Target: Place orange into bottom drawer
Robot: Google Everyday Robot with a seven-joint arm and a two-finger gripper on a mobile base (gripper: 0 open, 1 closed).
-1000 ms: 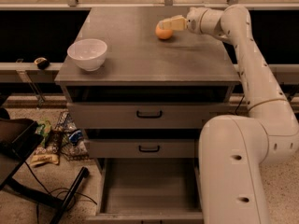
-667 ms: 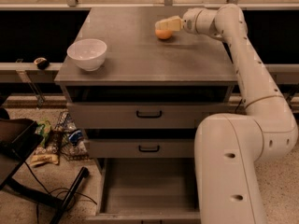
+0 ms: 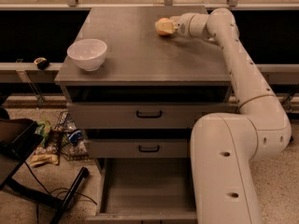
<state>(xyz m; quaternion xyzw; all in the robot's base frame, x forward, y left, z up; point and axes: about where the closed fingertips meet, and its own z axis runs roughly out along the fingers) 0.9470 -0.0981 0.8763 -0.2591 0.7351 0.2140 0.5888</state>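
Observation:
The orange [image 3: 161, 25] is at the back of the grey cabinet top [image 3: 140, 55], right of centre. My gripper [image 3: 164, 27] reaches in from the right and is closing around the orange, whose skin shows between the pale fingers [image 3: 166, 29]. I cannot tell whether it rests on the top or is held just above it. The bottom drawer [image 3: 148, 186] is pulled out at the foot of the cabinet, its flat grey floor bare. My arm's large white body [image 3: 224, 167] stands to the right of the drawer and hides its right side.
A white bowl [image 3: 87, 53] sits on the cabinet top at the front left. Two upper drawers with black handles [image 3: 149, 114] are closed. A wire basket with clutter [image 3: 65, 136] and a black stand [image 3: 28, 171] are on the floor at the left.
My gripper has shifted slightly left along the back of the cabinet top and is closing around the orange. The bowl and drawers have not moved.

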